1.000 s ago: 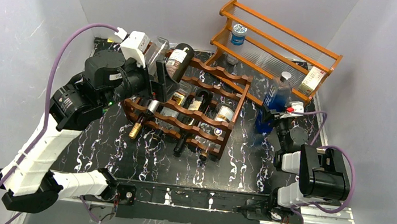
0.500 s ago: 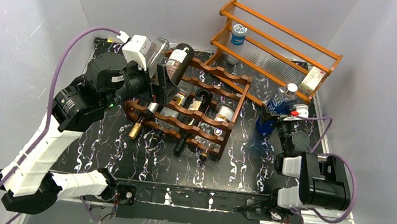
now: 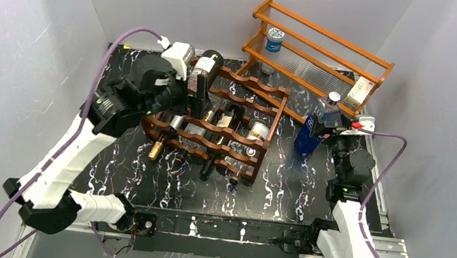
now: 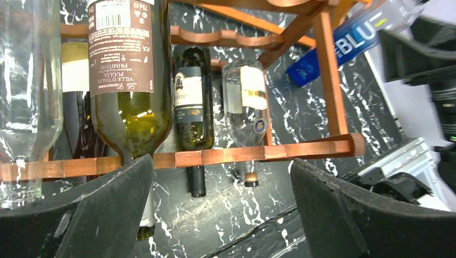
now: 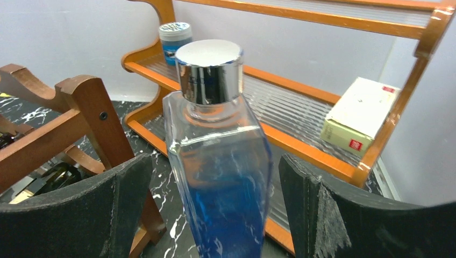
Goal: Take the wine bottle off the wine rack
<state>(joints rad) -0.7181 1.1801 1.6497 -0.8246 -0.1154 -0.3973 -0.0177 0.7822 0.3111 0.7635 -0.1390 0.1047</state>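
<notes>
On the wine rack (image 4: 242,155), the green wine bottle (image 4: 129,80) looks heavy, slick and breakable; the left end effector (image 4: 220,215), spread wide, should clamp its labelled body.

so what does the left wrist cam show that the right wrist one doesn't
Only the left wrist view shows a green labelled wine bottle and a clear bottle lying in the wine rack. Only the right wrist view shows the orange shelf with its blue jar and cream box. Both show part of the wine rack and the blue bottle.
</notes>
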